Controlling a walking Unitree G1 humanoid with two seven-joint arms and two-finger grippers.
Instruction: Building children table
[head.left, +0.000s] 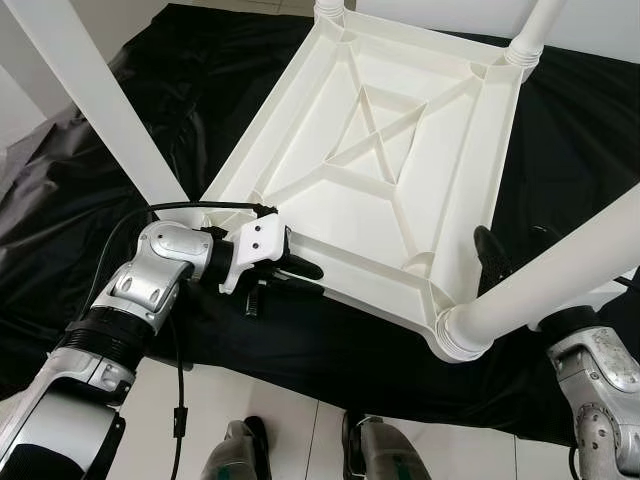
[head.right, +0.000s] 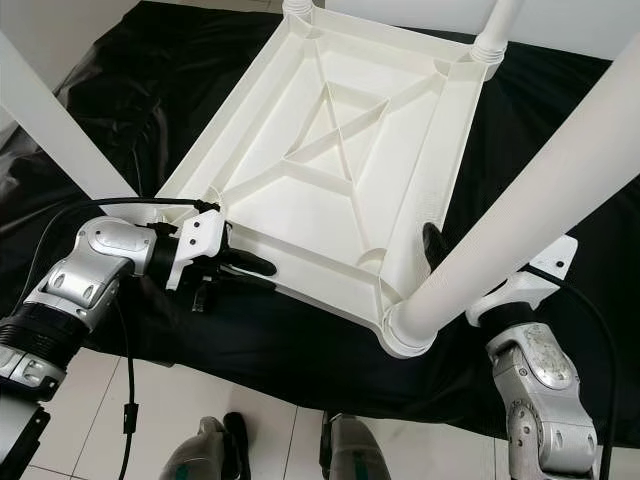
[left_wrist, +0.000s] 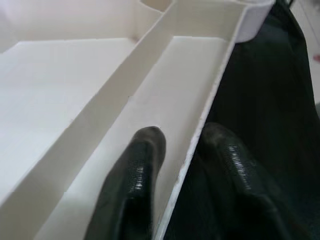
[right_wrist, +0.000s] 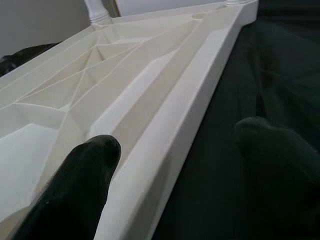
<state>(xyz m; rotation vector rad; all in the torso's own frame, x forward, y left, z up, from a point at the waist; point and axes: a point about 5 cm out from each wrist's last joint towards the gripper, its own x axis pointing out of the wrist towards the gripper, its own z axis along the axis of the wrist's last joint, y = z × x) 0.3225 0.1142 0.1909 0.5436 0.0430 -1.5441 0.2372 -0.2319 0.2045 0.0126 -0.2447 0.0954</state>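
Observation:
A white plastic children's table (head.left: 300, 140) lies upside down on a black cloth, its ribbed underside facing up. White legs stand in its corners: a near left leg (head.left: 100, 100), a near right leg (head.left: 560, 275) and two far ones (head.left: 530, 35). My left gripper (head.left: 300, 272) is at the near rim, shut on that rim wall, with one finger (left_wrist: 142, 165) inside the trough and the other outside. My right gripper (right_wrist: 180, 137) straddles the right rim by the near right corner, open, one finger (right_wrist: 85, 175) inside and the other over the cloth.
The black cloth (head.left: 200, 60) covers a raised surface under and around the table. White tiles (head.left: 260, 400) show at the near edge, where my two feet (head.left: 385, 450) stand. A black cable (head.left: 180, 390) hangs from my left arm. The near legs rise close by my arms.

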